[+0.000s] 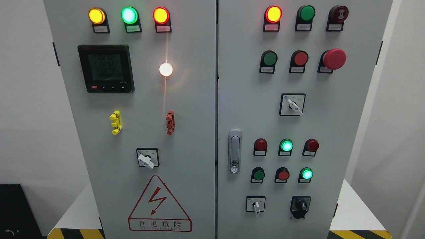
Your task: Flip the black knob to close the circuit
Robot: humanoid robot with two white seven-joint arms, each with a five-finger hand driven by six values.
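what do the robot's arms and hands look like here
Neither arm nor hand shows in the head view, so their colour, shape and cabling cannot be told. The frame is mostly the grey control cabinet, with the black knob at its lower right untouched.

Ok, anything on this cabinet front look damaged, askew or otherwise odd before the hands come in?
Nothing looks damaged. One oddity: the white light on the left door glares hard enough to throw a vertical streak across the panel. The black knob at lower right looks intact. Neither robot hand is in view.
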